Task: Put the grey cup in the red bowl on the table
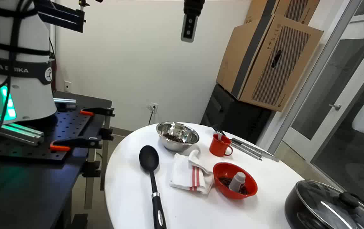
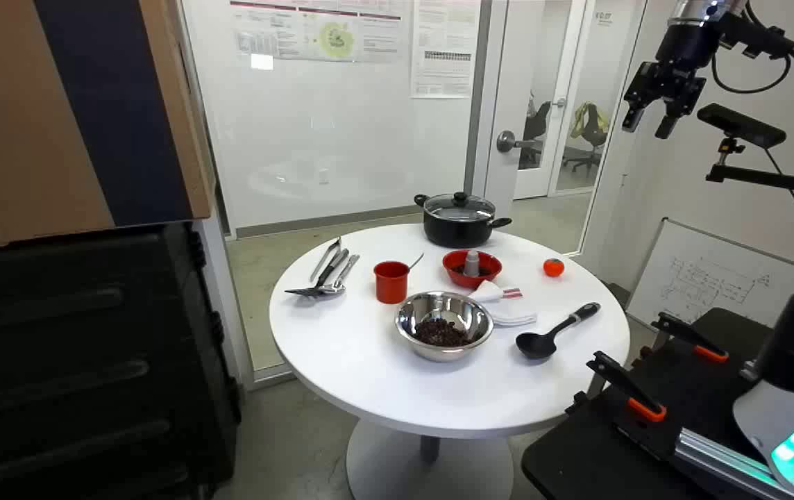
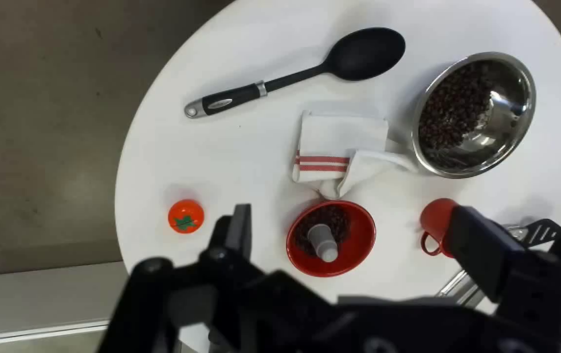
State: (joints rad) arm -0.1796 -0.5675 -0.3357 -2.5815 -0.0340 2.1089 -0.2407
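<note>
At left in an exterior view, the white arm wears black straps, a black cable, green lights and a dark FRANKA band; its two-fingered gripper is black.

The cup was grey, the shallow bowl and the mug red, the table white, the dish towel white with two red stripes.
</note>
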